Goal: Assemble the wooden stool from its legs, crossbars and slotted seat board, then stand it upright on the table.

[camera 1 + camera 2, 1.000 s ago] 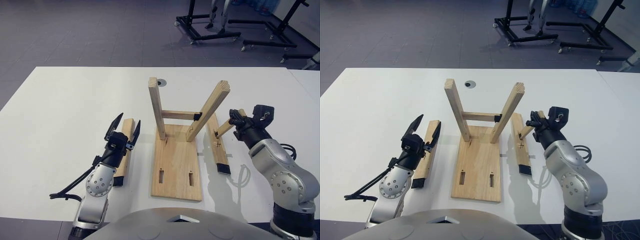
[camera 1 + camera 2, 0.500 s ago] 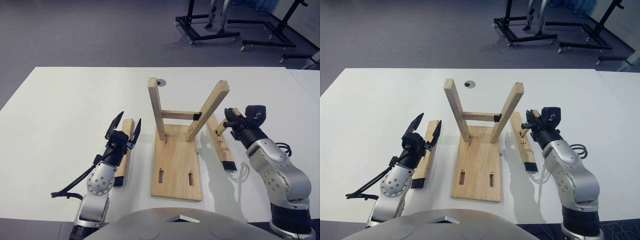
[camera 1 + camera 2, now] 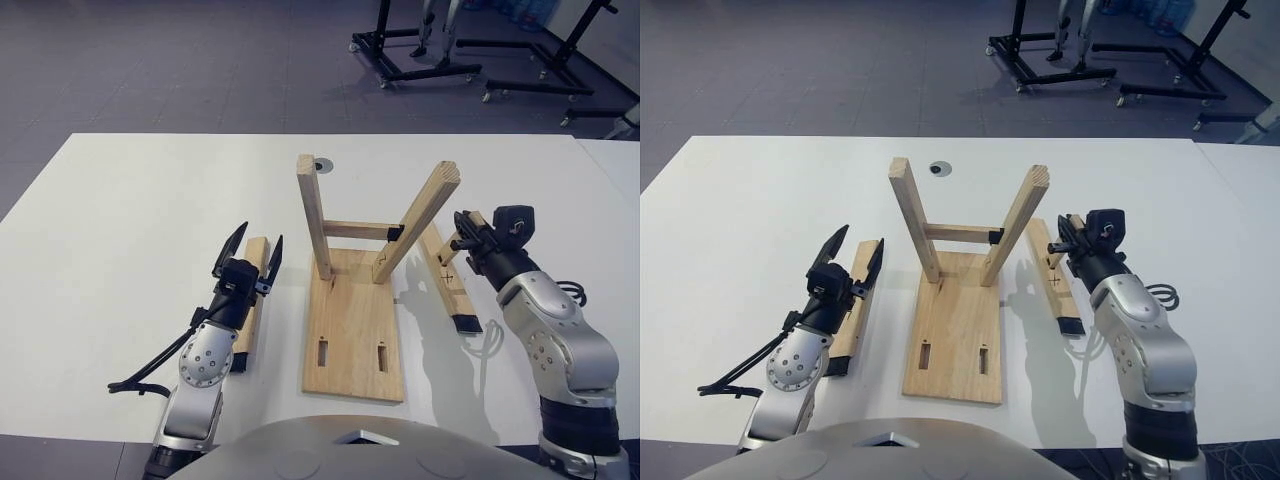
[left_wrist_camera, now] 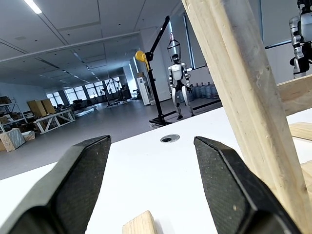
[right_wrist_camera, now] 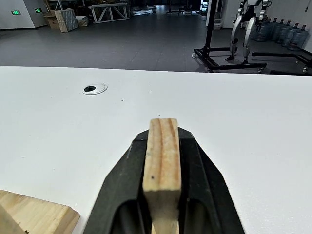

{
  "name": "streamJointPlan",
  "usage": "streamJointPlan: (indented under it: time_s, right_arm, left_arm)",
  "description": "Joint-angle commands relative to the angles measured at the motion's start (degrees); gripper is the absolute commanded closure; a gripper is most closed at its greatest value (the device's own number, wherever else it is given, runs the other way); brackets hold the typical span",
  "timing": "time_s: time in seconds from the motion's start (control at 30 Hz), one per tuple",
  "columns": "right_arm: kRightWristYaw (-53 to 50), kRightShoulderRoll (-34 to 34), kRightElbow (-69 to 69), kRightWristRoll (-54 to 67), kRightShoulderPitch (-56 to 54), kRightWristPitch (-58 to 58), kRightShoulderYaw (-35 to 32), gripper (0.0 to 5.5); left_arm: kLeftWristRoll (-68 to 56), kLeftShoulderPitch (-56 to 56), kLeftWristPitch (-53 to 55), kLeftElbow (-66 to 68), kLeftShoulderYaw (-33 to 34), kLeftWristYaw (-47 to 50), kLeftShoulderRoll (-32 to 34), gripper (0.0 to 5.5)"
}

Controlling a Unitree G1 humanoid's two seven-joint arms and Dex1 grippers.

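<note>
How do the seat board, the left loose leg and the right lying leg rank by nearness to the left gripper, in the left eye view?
1. The left loose leg, lying just under the left gripper.
2. The seat board, in the middle.
3. The right lying leg, beyond the seat board, on the right.

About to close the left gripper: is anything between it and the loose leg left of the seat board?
Nothing visible. The left gripper is open over the leg, with a finger on each side of its far end.

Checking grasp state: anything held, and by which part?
Right end effector grips the loose leg piece by its crossbar stub. Left end effector open, holding nothing.
</note>
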Motion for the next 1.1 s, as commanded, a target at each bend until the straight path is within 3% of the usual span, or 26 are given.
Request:
streamJointPlan:
  time_s: [0.03,0.4,0.67,0.9,1.1]
  right_arm:
    - [-0.5,0.9,4.5,-1.4,1.5,4.0,-0.1,5.11]
    - [2.5,3.5,2.3,1.4,-3.2,3.3,-3.4,2.77]
    - [3.7,2.7,-2.7,6.1,-11.5,2.2,-9.2,2.72]
    - [1.0,1.9,0.2,7.8,-27.8,5.2,-7.8,2.72]
    - [1.0,1.1,2.9,0.4,-17.3,3.4,-4.7,2.72]
  left_arm:
    - [0.4,-0.4,-0.2,0.6,-0.1,0.6,-0.3,2.4]
    - [0.8,-1.0,-1.4,1.5,0.4,1.2,-0.2,2.4]
    - [0.8,-0.9,-2.0,1.2,2.0,1.5,0.2,2.4]
    - [0.7,-1.3,-2.0,2.1,1.6,1.9,-0.4,2.4]
    - [0.1,-1.8,-1.9,2.6,1.5,1.3,-0.1,2.4]
